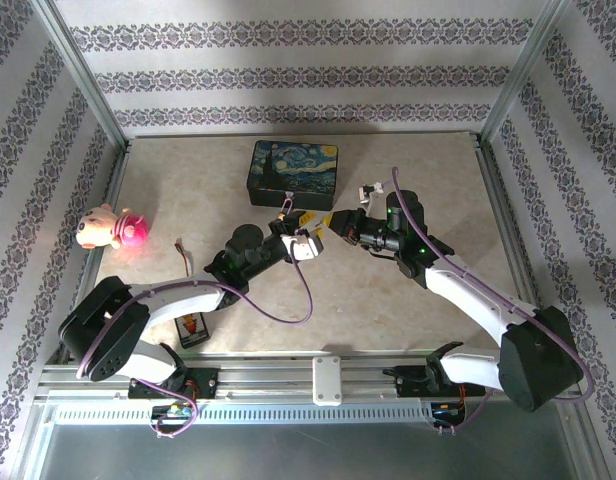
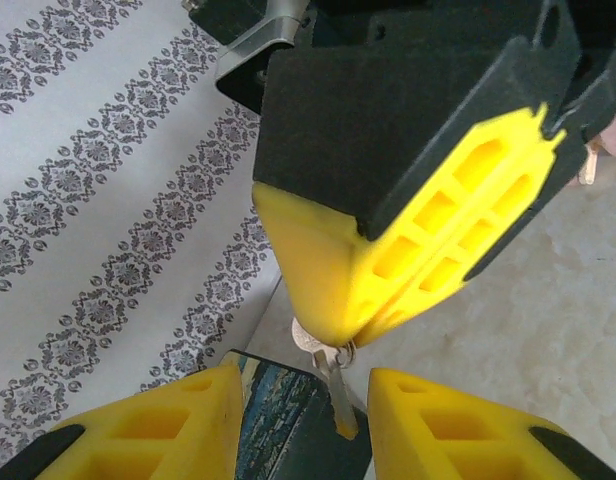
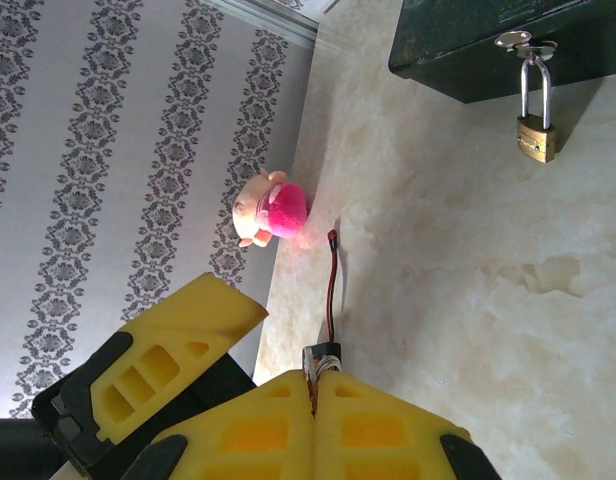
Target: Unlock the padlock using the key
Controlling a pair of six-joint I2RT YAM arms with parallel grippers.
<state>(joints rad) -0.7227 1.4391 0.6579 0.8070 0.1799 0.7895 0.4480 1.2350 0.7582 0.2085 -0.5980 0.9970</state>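
Padlock [image 3: 535, 138] is brass with a silvery shackle; box [image 1: 294, 170] is dark, painted in blue and yellow starry-night swirls; plush toy's [image 1: 110, 228] pink and cream; table [image 1: 388, 310] is beige marble-look; back wall's [image 1: 288, 58] white with 3 greyish-purple floral bands; cables [image 1: 278, 317] purple.

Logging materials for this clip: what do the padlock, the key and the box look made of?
Padlock: brass-coloured metal body with a dull sheen; thin, polished silvery shackle. Key: silvery metal, probably steel, pinched in the right end effector. Box: hard, with a painted night-sky print; wood or tin, unclear.
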